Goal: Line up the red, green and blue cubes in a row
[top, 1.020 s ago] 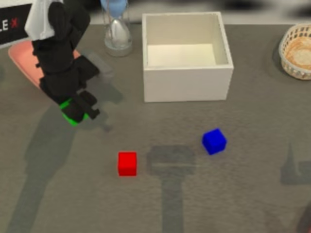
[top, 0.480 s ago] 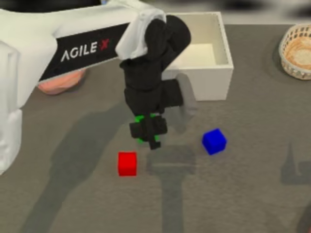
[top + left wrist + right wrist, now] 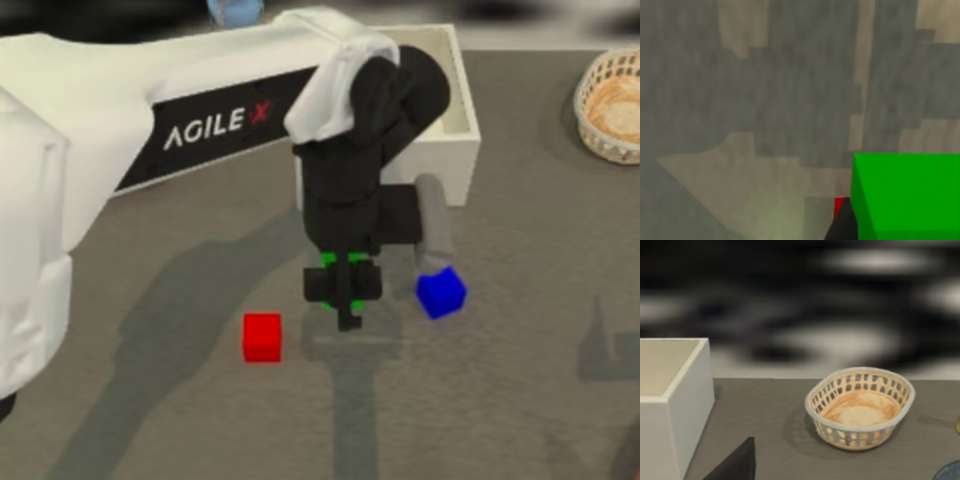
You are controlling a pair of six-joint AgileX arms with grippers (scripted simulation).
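Leftmost of the task's things, the red cube (image 3: 262,336) sits flat on the grey bench (image 3: 520,400), alone and apart from the others. Just to its right, the left arm reaches in from the top view's left edge, its white housing marked AGILEX, and the left tool (image 3: 343,285) hangs between the red cube and the blue cube (image 3: 441,291). That tool is clenched on the green cube (image 3: 905,195), whose green edge peeks out under the black fingers from above and fills the corner of the left wrist view, with a sliver of red beside it. Whether the green cube touches the bench cannot be told. The blue cube rests on the bench just beside the tool, turned slightly askew. Behind the arm stands the white box (image 3: 455,150), partly hidden. Far right at the bench's edge is a woven basket (image 3: 610,105), also seen with the box from the right wrist. A black finger of the right tool shows in the right wrist view.
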